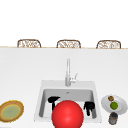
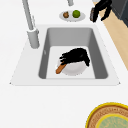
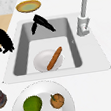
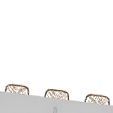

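Note:
A white bowl (image 3: 41, 61) lies on the sink floor, and an orange-brown stick-shaped item (image 3: 54, 58) rests across it. My left hand (image 1: 53, 100) hovers over the left end of the sink basin (image 1: 40, 91) with its fingers straight and pointing down, holding nothing. From the left side view that left hand (image 2: 75, 55) overlaps the bowl (image 2: 73, 69). My right hand (image 1: 89, 106) hangs near the sink's front right corner with relaxed fingers drooping and nothing in them. The right hand (image 3: 0, 39) floats beside the front rim. A large red ball (image 1: 67, 115) covers the sink's front middle.
A tall faucet (image 1: 68, 72) stands behind the basin. On the right counter, a white plate (image 1: 121, 102) carries a lime (image 1: 114, 105) and a small brown fruit (image 1: 110, 98). A dark jar (image 1: 113, 118) stands in front of it. A yellow-rimmed plate (image 1: 11, 111) lies on the left counter.

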Controlling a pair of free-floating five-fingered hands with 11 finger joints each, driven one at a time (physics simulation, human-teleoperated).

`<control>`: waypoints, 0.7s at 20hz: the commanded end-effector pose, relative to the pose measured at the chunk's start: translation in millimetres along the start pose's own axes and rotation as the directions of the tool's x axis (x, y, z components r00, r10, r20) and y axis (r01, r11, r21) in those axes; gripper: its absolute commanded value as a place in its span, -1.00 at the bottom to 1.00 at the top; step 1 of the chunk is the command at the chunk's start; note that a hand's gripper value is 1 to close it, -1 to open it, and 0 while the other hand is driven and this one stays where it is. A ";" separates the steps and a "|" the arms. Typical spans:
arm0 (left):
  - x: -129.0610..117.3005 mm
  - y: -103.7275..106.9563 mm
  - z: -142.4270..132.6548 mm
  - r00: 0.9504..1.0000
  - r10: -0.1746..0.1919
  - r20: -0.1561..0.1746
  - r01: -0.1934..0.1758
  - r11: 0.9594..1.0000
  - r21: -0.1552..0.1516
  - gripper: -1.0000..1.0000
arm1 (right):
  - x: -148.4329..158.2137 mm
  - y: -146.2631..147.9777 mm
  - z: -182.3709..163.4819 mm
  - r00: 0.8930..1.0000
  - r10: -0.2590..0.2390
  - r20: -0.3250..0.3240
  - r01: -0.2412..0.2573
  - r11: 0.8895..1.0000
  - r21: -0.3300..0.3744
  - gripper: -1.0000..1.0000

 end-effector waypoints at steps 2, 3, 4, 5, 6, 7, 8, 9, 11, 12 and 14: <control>2.6 3.9 5.5 0.992 0.063 -0.112 -0.068 0.997 -0.043 -1.00 | 0.0 0.0 0.0 1.000 0.000 0.000 0.000 1.000 0.000 0.00; 3.9 4.5 6.3 0.991 0.066 -0.120 -0.073 0.996 -0.053 -1.00 | 0.0 0.0 0.0 1.000 0.000 0.000 0.000 1.000 0.000 0.00; 5.8 4.0 7.4 0.989 0.071 -0.127 -0.080 0.995 -0.067 -1.00 | 0.0 0.0 0.0 1.000 0.000 0.000 0.000 1.000 0.000 0.00; 6.6 4.5 8.4 0.988 0.074 -0.136 -0.086 0.993 -0.078 -1.00 | 0.0 0.0 0.0 1.000 0.000 0.000 0.000 1.000 0.000 0.00; 7.5 5.1 9.3 0.986 0.079 -0.146 -0.092 0.992 -0.088 -1.00 | 0.0 0.0 0.0 1.000 0.000 0.000 0.000 1.000 0.000 0.00; 8.8 5.5 10.1 0.984 0.084 -0.154 -0.100 0.990 -0.097 -1.00 | 0.0 0.0 0.0 1.000 0.000 0.000 0.000 1.000 0.000 0.00; 10.9 5.5 10.7 0.983 0.090 -0.161 -0.108 0.988 -0.108 -1.00 | 0.0 0.0 0.0 1.000 0.000 0.000 0.000 1.000 0.000 0.00; 15.7 4.8 10.6 0.982 0.095 -0.164 -0.116 0.986 -0.120 -1.00 | 0.0 0.0 0.0 1.000 0.000 0.000 0.000 1.000 0.000 0.00; 23.4 4.0 11.0 0.979 0.104 -0.175 -0.130 0.981 -0.141 -1.00 | 0.0 0.0 0.0 1.000 0.000 0.000 0.000 1.000 0.000 0.00; 26.4 3.8 11.4 0.977 0.110 -0.184 -0.138 0.979 -0.150 -1.00 | 0.0 0.0 0.0 1.000 0.000 0.000 0.000 1.000 0.000 0.00; 33.2 2.4 12.2 0.972 0.120 -0.200 -0.155 0.973 -0.169 -1.00 | 0.0 0.0 0.0 1.000 0.000 0.000 0.000 1.000 0.000 0.00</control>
